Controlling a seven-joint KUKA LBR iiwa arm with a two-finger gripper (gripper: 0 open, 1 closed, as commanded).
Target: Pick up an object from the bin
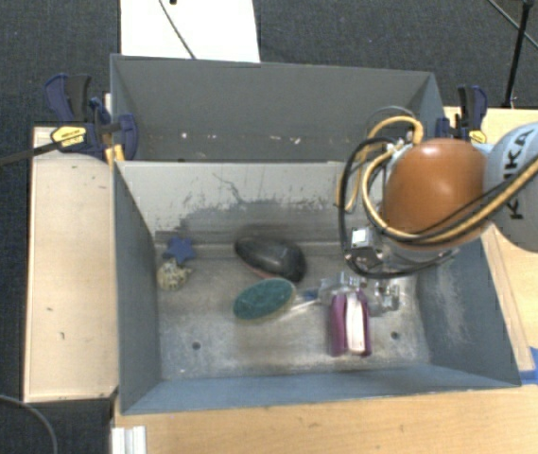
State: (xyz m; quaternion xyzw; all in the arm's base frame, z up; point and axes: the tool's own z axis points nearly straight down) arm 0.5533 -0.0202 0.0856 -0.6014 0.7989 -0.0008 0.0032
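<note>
My gripper (371, 289) hangs low over the right part of the bin floor, under the arm's wrist. Right below and slightly left of it lies a purple and white oblong thing (347, 324), pointing toward the front wall. A teal oval pad (263, 300) with a thin pale handle stretching right lies to the gripper's left. Behind the pad sits a dark grey rounded lump (270, 256) near the back wall.
A small blue piece (181, 250) and a beige crumpled bit (170, 274) lie together at the far left of the floor. The bin's sloping right wall is close beside the arm.
</note>
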